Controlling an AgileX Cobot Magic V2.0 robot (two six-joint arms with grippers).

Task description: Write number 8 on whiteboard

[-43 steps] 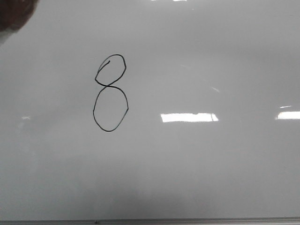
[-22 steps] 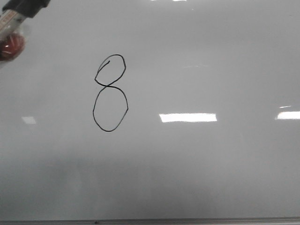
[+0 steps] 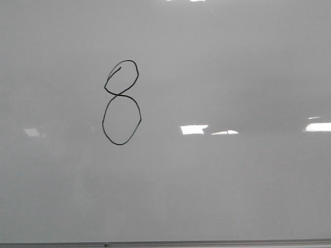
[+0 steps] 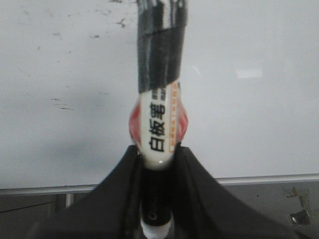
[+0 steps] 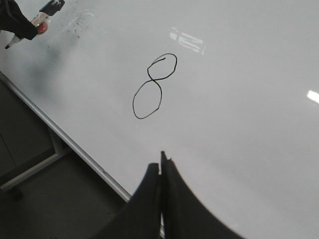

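Number 8 point(image 3: 121, 102) drawn left of centre in the front frame on the whiteboard point(image 3: 232, 196). Left gripper point(image 4: 158, 159) clamped on a marker pen point(image 4: 159, 124). Right gripper point(image 5: 162, 174) fingers pressed together, holding nothing, over the board.

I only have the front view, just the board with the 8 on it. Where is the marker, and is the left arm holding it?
Observer: Yes. In the left wrist view the left gripper is shut on the marker.
Operator: Is the tip on the board?
Observer: The right wrist view shows the marker far to the side of the number 8, though contact with the whiteboard is unclear.
Operator: And the right gripper?
Observer: The right gripper is shut and empty, with its fingertips pressed together.
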